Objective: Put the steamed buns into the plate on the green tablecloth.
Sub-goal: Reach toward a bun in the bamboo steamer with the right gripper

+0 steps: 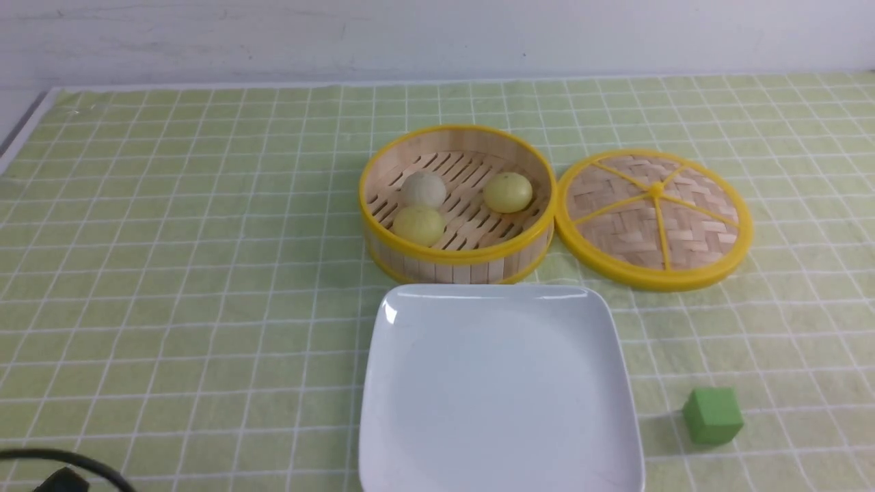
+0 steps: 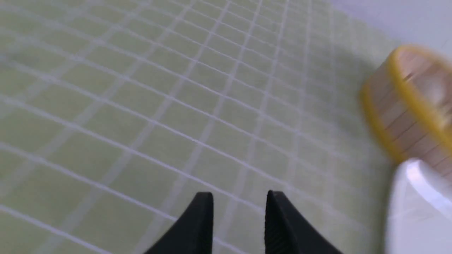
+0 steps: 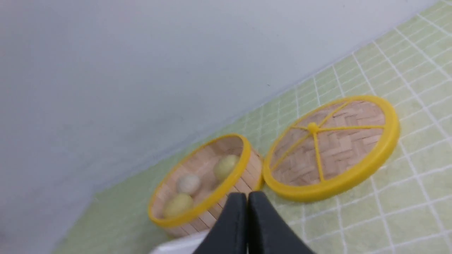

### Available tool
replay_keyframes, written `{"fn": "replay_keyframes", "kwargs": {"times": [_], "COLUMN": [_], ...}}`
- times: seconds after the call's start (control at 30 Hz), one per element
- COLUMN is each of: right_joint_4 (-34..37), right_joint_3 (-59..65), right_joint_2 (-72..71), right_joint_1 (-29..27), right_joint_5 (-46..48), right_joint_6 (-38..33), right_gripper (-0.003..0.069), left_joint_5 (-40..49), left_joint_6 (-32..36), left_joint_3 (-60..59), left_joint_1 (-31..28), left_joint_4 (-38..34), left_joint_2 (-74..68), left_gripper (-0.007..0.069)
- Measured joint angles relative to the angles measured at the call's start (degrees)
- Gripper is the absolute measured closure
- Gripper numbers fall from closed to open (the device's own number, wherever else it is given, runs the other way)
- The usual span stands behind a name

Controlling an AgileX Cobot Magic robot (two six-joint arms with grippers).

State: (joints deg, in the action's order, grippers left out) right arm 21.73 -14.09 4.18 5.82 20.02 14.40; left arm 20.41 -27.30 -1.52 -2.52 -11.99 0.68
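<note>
Plate (image 1: 499, 410): lower centre of the frame, white, square and bare, flat on the green tablecloth (image 1: 171, 239).
Green cube (image 1: 712, 415): lower right, sitting apart from the plate.
Left gripper (image 2: 239, 193): released, jaws parted, nothing between them and only cloth beneath.
Right gripper (image 3: 247, 194): clenched, black fingers pressed together on nothing, pointed toward the steamer.
Steamer (image 1: 458, 263): centre frame, just behind the plate's far edge, uncovered.
Steamed buns (image 1: 418, 225): all three inside the steamer, none on the plate. One yellow bun sits front left, the off-white bun (image 1: 422, 189) is right behind it, and the second yellow bun (image 1: 508, 192) is over to the right.
Lid (image 1: 653, 219): right of centre, flat on the cloth, its rim up against the steamer.
Wall (image 1: 437, 34): pale, across the top.
</note>
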Motion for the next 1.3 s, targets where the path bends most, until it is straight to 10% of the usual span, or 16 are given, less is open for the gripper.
{"fn": "replay_keyframes", "kwargs": {"times": [0.23,0.53,0.77,1.07,1.3], "right_joint_4": [-20.93,-21.73,-8.20,17.41,19.17], "right_joint_3": [-14.03,-21.20,-27.53,-31.76,-39.73], "right_joint_2": [18.88,35.08,47.36,67.69,75.31], "right_joint_1": [0.00,-0.06,-0.06,-0.06,3.98], "right_joint_5": [25.99,33.69,34.34,42.02,43.09], "right_joint_6": [2.04,-0.68,-17.36,-39.81,-41.29], "right_gripper": [0.0667,0.0664,0.0656,0.0645,0.0638], "left_joint_5": [-2.53,-12.22,4.63,35.42,38.96], "left_joint_6": [-14.09,-13.80,-3.86,8.32,17.72], "left_joint_3": [-0.07,0.43,16.76,38.76,48.58], "left_joint_1": [0.00,0.00,0.00,0.00,0.00], "left_joint_4": [-13.69,-12.34,-7.20,4.67,4.24], "left_joint_2": [0.00,0.00,-6.44,-36.75,-52.72], "left_gripper": [0.0385,0.0412,0.0609,0.0622,0.0622]}}
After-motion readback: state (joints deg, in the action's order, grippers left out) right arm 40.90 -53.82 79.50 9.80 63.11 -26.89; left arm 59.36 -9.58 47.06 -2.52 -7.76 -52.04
